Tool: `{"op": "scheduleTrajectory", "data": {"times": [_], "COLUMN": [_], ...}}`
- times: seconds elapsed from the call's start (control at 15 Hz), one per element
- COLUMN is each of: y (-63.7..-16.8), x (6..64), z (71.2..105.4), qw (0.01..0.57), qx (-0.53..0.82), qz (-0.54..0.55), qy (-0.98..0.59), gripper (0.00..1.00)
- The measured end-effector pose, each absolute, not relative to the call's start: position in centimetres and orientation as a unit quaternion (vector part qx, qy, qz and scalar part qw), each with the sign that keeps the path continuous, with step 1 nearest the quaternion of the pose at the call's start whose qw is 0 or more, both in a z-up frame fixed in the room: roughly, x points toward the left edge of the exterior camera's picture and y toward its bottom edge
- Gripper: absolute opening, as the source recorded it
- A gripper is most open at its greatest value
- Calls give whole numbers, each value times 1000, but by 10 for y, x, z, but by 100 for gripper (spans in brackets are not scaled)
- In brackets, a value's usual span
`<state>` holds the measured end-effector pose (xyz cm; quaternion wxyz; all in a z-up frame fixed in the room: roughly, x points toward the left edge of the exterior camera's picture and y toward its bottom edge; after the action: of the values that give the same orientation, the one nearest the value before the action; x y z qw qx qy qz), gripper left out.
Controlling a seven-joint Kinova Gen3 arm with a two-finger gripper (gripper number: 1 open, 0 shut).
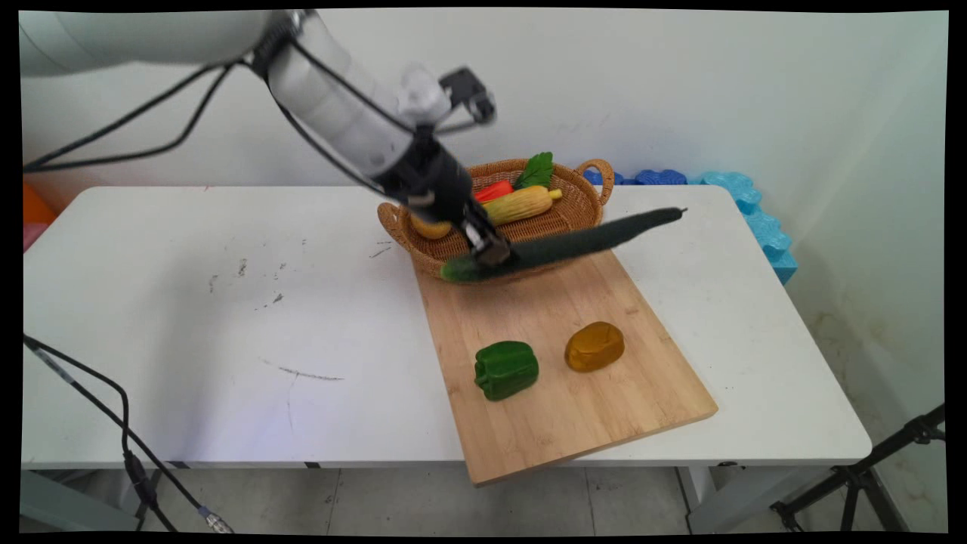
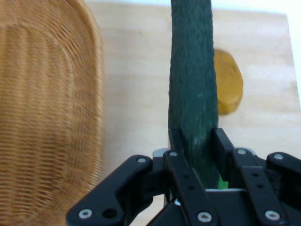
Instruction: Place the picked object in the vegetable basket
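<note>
My gripper (image 1: 492,251) (image 2: 196,143) is shut on a long dark green cucumber (image 1: 563,245) (image 2: 194,84) near its lighter left end. The cucumber hangs slightly tilted above the far end of the wooden cutting board (image 1: 559,393) (image 2: 136,70), its right tip higher and reaching past the basket. The woven basket (image 1: 582,208) (image 2: 42,117) stands just behind it, holding a corn cob (image 1: 521,204), a red vegetable (image 1: 492,190), a green leaf (image 1: 536,171) and an orange item (image 1: 430,227). On the board lie a green bell pepper (image 1: 505,369) and an amber-yellow pepper (image 1: 594,346) (image 2: 229,82).
The board overhangs the table's near edge (image 1: 302,453). Blue foam blocks (image 1: 748,204) lie along the wall at the table's far right. Black cables hang at the left, and a tripod leg (image 1: 861,476) stands on the floor at the lower right.
</note>
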<state>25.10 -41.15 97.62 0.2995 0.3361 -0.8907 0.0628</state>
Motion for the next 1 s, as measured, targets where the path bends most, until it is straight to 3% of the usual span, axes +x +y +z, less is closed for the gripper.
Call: {"op": "scheduleTrajectory", "data": {"times": [0.2, 0.47, 1.0], "y": [-432, -463, -519], "x": [266, 284, 308], "z": [1001, 1008, 978], "qw": [308, 302, 269], "qx": [346, 365, 399], "qz": [74, 90, 103], "qy": [-883, -876, -871], "gripper": [0, 0, 0]}}
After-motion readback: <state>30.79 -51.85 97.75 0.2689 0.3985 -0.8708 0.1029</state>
